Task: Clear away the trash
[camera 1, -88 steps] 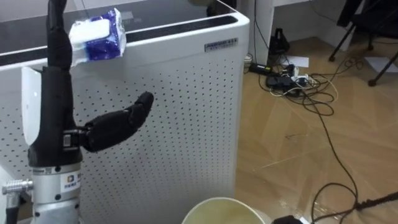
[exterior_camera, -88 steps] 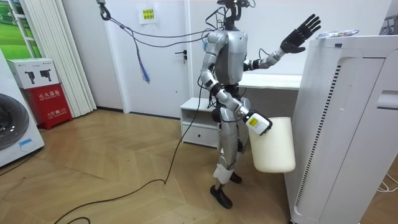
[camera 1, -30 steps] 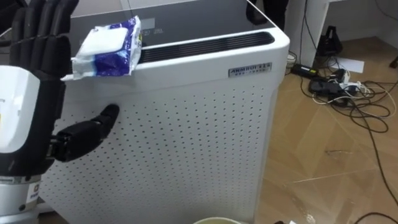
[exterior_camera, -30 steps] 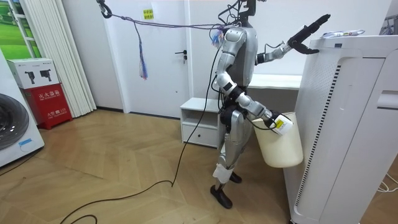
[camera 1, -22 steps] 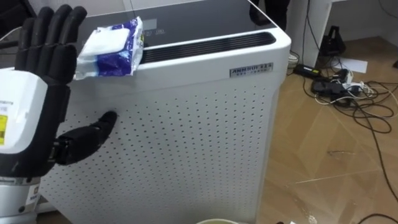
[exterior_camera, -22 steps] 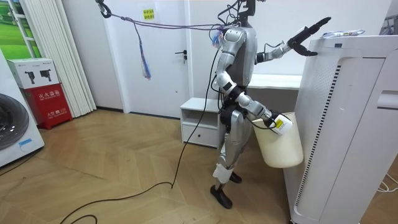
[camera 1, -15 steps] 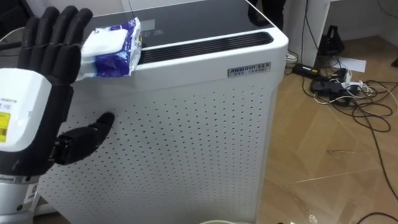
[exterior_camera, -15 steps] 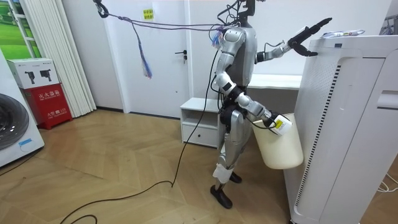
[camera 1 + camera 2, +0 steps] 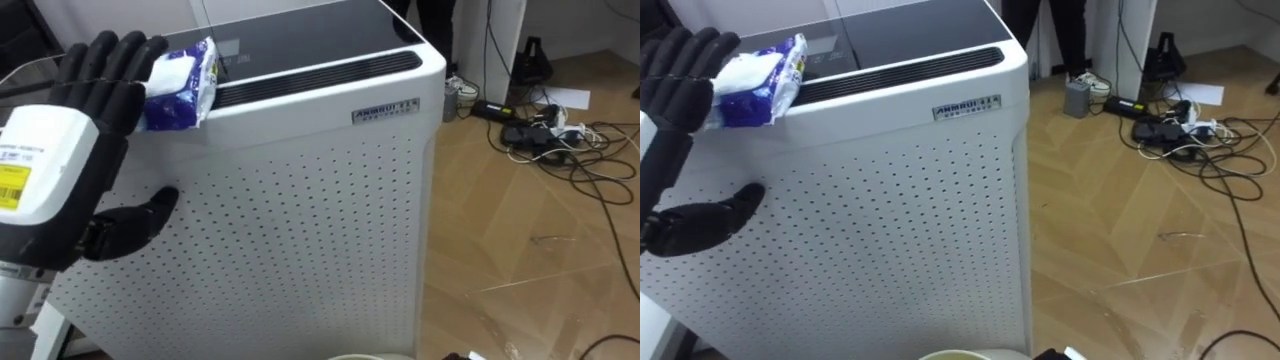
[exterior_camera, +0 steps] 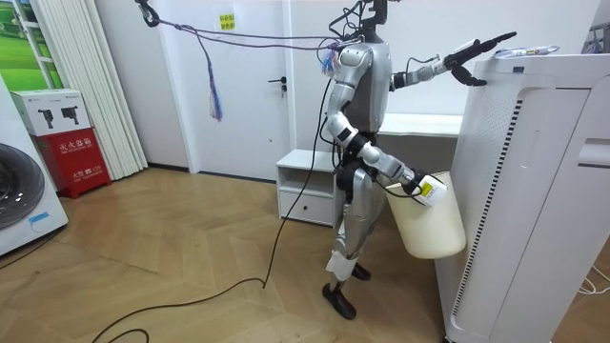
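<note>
Left eye view, left hand: fingers straight and spread, tips at the tissue pack.
Tissue pack: lying atop the white perforated appliance, near its front edge.
Room view, right hand: low at the cream bin; state unreadable.

The purifier stands close before the robot, at 12 o'clock. The pack lies on its top at the near edge, toward 10 o'clock, and the vent slot runs from it toward 2 o'clock. The left hand is raised just beside the pack, at its 9 o'clock. Cables lie on the floor at 2 o'clock, past the purifier's right side. The bucket hangs at the right hand, between robot and purifier. In the room view a cabinet stands by the wall beyond the robot.
</note>
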You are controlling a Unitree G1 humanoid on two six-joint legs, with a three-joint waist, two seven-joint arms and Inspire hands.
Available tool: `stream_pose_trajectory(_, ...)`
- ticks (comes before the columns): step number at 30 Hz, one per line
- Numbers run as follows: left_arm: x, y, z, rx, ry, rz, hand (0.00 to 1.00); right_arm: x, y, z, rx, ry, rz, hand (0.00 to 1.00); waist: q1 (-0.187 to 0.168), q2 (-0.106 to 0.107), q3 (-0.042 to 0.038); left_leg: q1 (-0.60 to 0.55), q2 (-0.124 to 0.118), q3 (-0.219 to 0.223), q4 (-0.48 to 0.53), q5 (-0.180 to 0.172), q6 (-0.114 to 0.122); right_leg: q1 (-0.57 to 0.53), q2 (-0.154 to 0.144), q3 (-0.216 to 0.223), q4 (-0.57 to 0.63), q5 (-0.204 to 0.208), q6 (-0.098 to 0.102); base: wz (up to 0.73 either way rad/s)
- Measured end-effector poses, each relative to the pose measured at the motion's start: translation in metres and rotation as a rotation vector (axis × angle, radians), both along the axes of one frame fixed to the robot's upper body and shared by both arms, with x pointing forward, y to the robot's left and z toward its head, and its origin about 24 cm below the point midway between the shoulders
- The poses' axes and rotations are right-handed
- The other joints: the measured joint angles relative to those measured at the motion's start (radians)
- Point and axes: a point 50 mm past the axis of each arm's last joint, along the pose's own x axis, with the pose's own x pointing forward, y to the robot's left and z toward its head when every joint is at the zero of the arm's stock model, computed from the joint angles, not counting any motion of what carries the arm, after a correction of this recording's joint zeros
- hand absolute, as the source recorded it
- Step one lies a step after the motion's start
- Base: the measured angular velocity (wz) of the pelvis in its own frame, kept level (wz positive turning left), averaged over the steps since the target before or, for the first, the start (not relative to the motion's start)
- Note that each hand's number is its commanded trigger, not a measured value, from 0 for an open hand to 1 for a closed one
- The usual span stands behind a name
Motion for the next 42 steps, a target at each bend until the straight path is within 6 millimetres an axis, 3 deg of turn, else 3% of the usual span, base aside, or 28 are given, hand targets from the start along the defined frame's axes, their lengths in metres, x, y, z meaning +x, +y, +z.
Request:
stream_pose_trajectory(3,0.005,-0.002,0.01,0.0,-0.041,-0.016,0.0,0.001,-0.003,0.001,-0.014,-0.009,-0.014,1.0,0.005,0.007,0.012,-0.002,0.0,0.001,0.002,0.0,0.0,0.0,0.0,0.0,0.001,0.0,-0.001,0.0)
stream_pose_trajectory(5,0.006,-0.002,0.013,0.007,-0.034,-0.023,0.0,0.001,-0.004,0.001,-0.022,-0.014,-0.023,1.0,0.006,0.014,0.0147,-0.003,0.0,0.0,0.001,0.0,0.0,-0.001,0.001,0.0,-0.001,0.0,-0.001,0.0)
stream_pose_trajectory(13,0.007,0.0,0.015,0.016,0.003,-0.04,0.0,-0.002,-0.008,0.0,-0.041,-0.01,-0.04,1.0,0.018,0.035,0.0007,-0.012,0.0,0.009,0.003,0.0,0.0,-0.017,0.0,-0.001,0.001,0.001,-0.001,0.0)
stream_pose_trajectory(21,0.017,0.016,0.015,-0.022,0.136,-0.032,0.0,-0.004,-0.012,0.0,-0.053,0.012,-0.033,1.0,0.007,0.037,0.0015,-0.005,0.0,0.024,0.001,0.001,0.0,-0.017,-0.001,0.02,0.018,0.0,-0.001,-0.06)
stream_pose_trajectory(35,0.023,0.024,0.014,-0.049,0.285,-0.003,0.0,-0.004,-0.016,-0.001,-0.072,0.051,-0.057,1.0,0.001,0.048,0.0033,-0.007,0.001,0.035,0.002,0.002,0.0,-0.031,-0.002,0.031,0.028,-0.004,-0.003,-0.02)
stream_pose_trajectory(36,0.023,0.025,0.014,-0.051,0.291,-0.002,0.13,-0.004,-0.016,-0.001,-0.074,0.052,-0.059,1.0,0.0,0.048,0.0033,-0.007,0.001,0.035,0.002,0.002,0.0,-0.032,-0.002,0.031,0.028,-0.004,-0.003,0.0)
stream_pose_trajectory(37,0.024,0.025,0.014,-0.05,0.296,-0.003,0.88,-0.004,-0.017,-0.001,-0.074,0.053,-0.062,1.0,0.0,0.048,0.0033,-0.007,0.001,0.035,0.002,0.002,0.0,-0.032,-0.002,0.031,0.028,-0.004,-0.003,0.0)
stream_pose_trajectory(38,0.024,0.025,0.014,-0.049,0.297,-0.003,1.0,-0.004,-0.017,-0.001,-0.075,0.054,-0.062,1.0,0.0,0.048,0.0032,-0.007,0.001,0.035,0.002,0.002,0.0,-0.032,-0.002,0.031,0.029,-0.004,-0.003,0.0)
stream_pose_trajectory(42,0.027,0.026,0.015,-0.047,0.318,0.001,1.0,-0.004,-0.017,-0.001,-0.076,0.056,-0.064,1.0,0.0,0.047,0.0025,-0.007,0.001,0.037,0.002,0.002,0.0,-0.032,-0.004,0.032,0.029,-0.004,-0.003,0.0)
